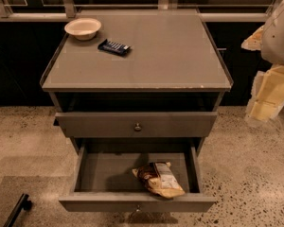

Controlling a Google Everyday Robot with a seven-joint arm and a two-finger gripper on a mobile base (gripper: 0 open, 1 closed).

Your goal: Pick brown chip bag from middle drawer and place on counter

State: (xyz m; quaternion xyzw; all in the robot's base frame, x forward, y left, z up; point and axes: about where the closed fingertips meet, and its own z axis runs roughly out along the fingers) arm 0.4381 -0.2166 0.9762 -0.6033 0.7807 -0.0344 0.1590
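The brown chip bag (pixel 159 178) lies in the open middle drawer (pixel 137 202), at its front right, with its cream end against the drawer front. The counter (pixel 146 56) is the cabinet's flat grey top above it. My gripper (pixel 269 96) hangs at the right edge of the view, beside the counter's right front corner, well above and to the right of the bag. It holds nothing that I can see.
A cream bowl (pixel 83 28) and a small flat dark bar packet (pixel 114 47) sit at the counter's back left. The knobbed drawer front (pixel 137 125) above the open drawer sticks out slightly. A black bar (pixel 16 209) lies on the speckled floor at lower left.
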